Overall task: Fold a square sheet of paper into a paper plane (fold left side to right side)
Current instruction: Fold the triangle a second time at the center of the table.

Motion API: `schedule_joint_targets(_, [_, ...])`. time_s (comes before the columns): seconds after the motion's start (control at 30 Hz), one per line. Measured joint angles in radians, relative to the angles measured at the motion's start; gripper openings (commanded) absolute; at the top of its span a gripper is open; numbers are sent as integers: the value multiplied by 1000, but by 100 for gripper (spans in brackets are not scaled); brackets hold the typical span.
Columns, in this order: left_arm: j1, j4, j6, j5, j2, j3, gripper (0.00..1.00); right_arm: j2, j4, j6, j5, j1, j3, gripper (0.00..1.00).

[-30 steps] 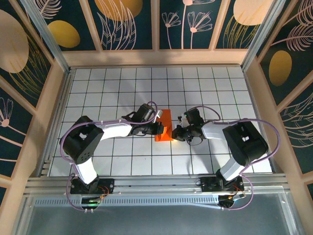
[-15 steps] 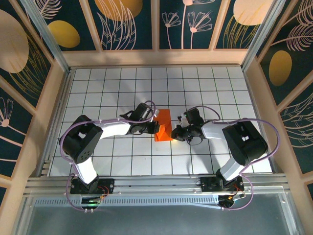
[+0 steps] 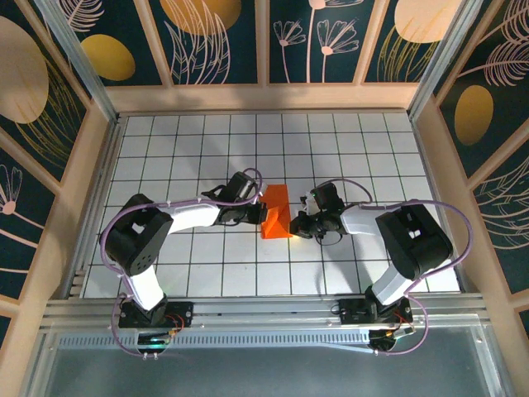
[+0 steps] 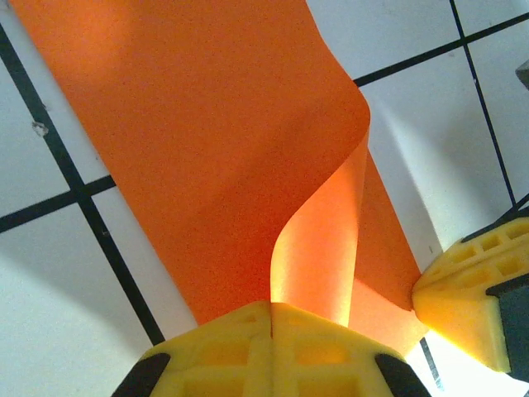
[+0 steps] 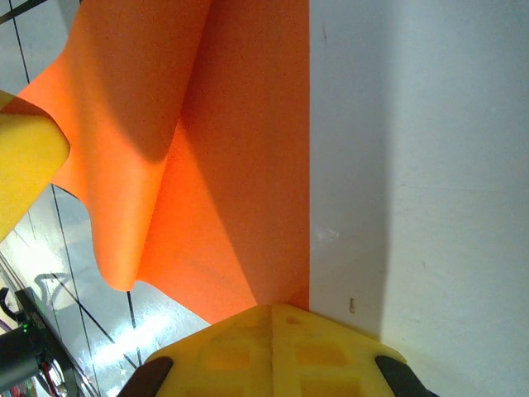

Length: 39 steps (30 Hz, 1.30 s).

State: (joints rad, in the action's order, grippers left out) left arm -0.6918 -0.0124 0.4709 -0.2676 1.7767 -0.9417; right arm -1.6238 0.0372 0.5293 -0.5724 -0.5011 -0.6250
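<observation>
on the grid — orange square sheet of paper (image 3: pixel 276 212) curling upward

paper (image 3: pixel 278 208) on table (image 3: pixel 372 149), between left pincer (image 3: pixel 264 217) and right pincer (image 3: pixel 295 225)

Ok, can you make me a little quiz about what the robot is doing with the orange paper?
1. True or false: the orange paper lies totally flat on the table.
2. Which claw pinches the curled-up flap? A: left claw. B: right claw.
3. Fill in: both claws are ___ (open or shut).
Key: 1 false, one flap curls up. 2 A. 3 shut.
</observation>
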Motion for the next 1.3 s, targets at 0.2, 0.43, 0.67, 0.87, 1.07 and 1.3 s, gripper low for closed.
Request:
schedule_joint_targets(0.2, [0, 0, -7, 2, 11, -3, 0, -3, 0, 0, -2, 0, -3, 0])
schedule_joint_targets(0.43, [0, -11, -8, 7, 25, -37, 0, -5, 0, 0, -3, 0, -3, 0])
schedule_joint_targets(0.67, [0, -11, -12, 7, 37, -39, 0, -5, 0, 0, -3, 0, -3, 0])
schedule_joint_targets(0.87, [0, -11, -15, 7, 53, -39, 0, -5, 0, 0, -3, 0, -3, 0])
schedule_joint_targets(1.07, [0, -10, -16, 7, 61, -39, 0, -5, 0, 0, -3, 0, -3, 0])
schedule_joint_targets(1.3, [0, -10, -16, 8, 76, -42, 0, -5, 0, 0, -3, 0, -3, 0])
